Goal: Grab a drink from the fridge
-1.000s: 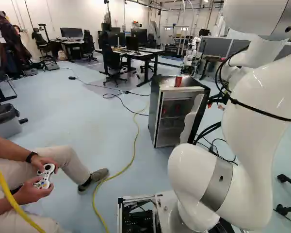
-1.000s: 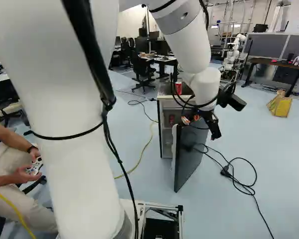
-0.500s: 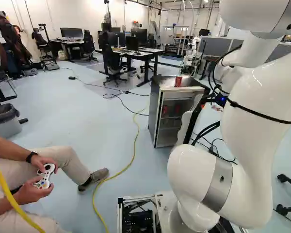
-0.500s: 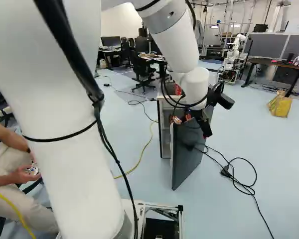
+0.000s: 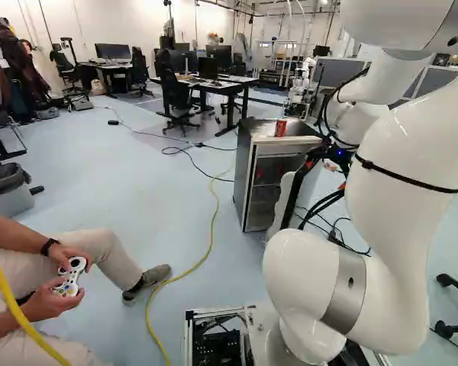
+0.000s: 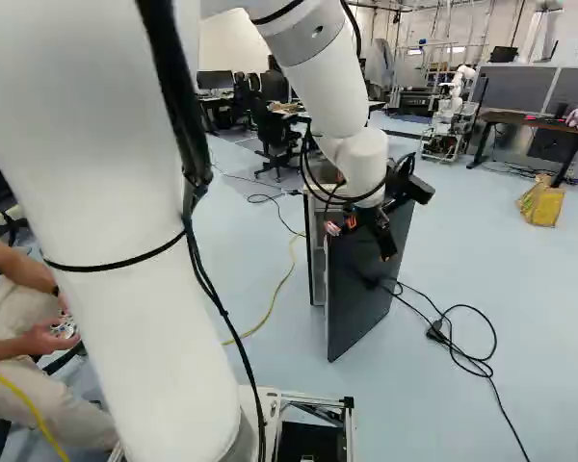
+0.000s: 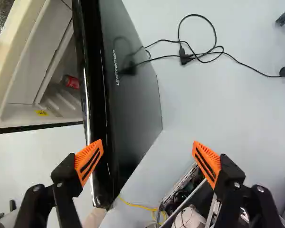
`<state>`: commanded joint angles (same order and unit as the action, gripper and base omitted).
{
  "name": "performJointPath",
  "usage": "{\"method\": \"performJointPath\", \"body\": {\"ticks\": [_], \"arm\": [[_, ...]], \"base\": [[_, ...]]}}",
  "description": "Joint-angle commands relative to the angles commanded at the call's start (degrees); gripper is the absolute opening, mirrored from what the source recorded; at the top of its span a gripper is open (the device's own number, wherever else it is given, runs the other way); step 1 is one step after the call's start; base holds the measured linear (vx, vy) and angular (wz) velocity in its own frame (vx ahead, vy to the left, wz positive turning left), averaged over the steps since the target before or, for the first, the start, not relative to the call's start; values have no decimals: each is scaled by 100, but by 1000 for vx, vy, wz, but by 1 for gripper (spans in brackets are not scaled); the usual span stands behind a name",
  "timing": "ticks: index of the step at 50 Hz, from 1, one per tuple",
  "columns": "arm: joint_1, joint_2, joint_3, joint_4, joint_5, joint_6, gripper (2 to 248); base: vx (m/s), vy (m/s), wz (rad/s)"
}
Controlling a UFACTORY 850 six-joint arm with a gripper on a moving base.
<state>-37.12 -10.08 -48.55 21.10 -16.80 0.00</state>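
My gripper [image 6: 380, 236] hangs over the outer side of the fridge door [image 6: 366, 289] in the right base view. In the wrist view the gripper [image 7: 147, 144] stands wide open; one orange fingertip overlaps the black edge of the door [image 7: 128, 90], the other has only floor behind it, and nothing is held. The small fridge [image 5: 245, 187] has its door ajar. On its top stands a red can [image 5: 280, 128]. Inside, a red can [image 7: 71, 81] shows past the door edge in the wrist view. Part of the interior is hidden by the door.
A black cable [image 6: 438, 332] lies on the floor right of the fridge, a yellow cable [image 5: 211, 229] left of it. A seated person's leg [image 5: 111, 255] is close at the left. Desks and chairs stand behind the fridge. Another robot [image 6: 453, 111] stands at the back.
The arm and gripper have moved left in both base views. The door's free edge has swung left too, covering more of the fridge front in the right base view. The base stays put.
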Motion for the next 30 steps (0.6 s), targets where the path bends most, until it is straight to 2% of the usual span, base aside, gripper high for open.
{"method": "performJointPath", "body": {"ticks": [30], "arm": [[447,-150,-175,0,0,0,247]], "base": [[0,0,0]]}}
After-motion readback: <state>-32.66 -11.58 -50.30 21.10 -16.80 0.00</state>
